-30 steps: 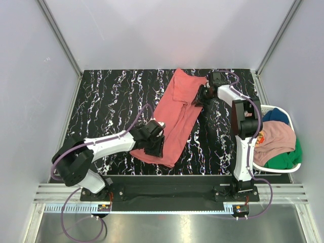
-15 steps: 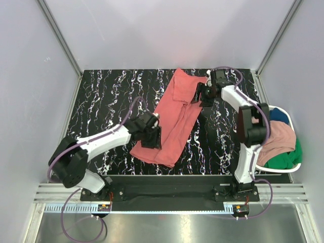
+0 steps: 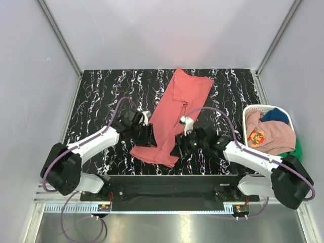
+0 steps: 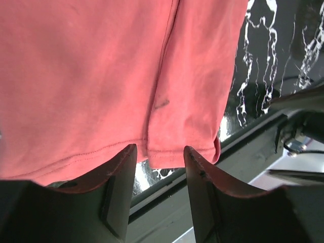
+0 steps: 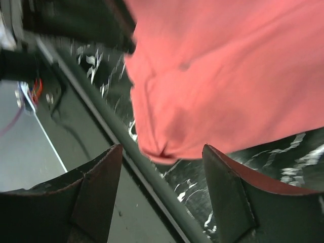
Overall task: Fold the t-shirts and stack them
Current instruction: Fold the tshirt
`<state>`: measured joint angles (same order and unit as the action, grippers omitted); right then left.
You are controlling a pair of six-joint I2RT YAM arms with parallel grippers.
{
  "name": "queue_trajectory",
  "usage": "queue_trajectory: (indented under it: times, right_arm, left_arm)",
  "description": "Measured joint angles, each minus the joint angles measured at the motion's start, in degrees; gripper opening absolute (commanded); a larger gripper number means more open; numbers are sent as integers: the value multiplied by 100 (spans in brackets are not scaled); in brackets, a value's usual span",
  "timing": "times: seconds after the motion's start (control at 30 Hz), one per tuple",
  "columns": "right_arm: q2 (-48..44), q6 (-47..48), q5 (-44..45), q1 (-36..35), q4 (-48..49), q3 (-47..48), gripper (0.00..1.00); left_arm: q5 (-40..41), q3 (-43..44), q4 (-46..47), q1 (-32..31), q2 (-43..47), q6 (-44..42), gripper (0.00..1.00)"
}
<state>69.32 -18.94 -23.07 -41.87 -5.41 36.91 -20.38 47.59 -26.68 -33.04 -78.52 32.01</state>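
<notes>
Pinching both lower-frame hem corners of the coral-red t-shirt (image 3: 174,114) evenly seems key — left gripper (image 3: 147,135), right gripper (image 3: 179,147) spread, empty.

Black white-veined table (image 3: 101,91); coral-red t-shirt (image 3: 172,121) lies diagonally on it (folded lengthwise, near end by front edge). White basket (image 3: 247,115) at right edge.

Lab robot cell: blank white panel walls (image 3: 167,30), aluminium frame rails (image 3: 60,38), black marbled tabletop (image 3: 101,96).
</notes>
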Motion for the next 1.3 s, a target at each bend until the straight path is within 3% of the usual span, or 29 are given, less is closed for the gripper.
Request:
queue_trajectory:
  times: [0.33, 0.63, 1.0, 1.3]
  right_arm:
    - [442, -247, 667, -1309, 1357, -798, 66]
    - [634, -192, 1102, -1528, 1497, -841, 67]
    - [588, -155, 1292, -1574, 1145, -785, 67]
    - [498, -236, 1137, -1582, 1187, -787, 66]
  left_arm:
    - [-772, -413, 490, 240, -68, 72, 47]
    - [-1521, -334, 1172, 208, -752, 254, 46]
    - [-2094, 708, 1912, -468, -1875, 345, 45]
    - [-2090, 809, 2138, -605, -2852, 363, 43]
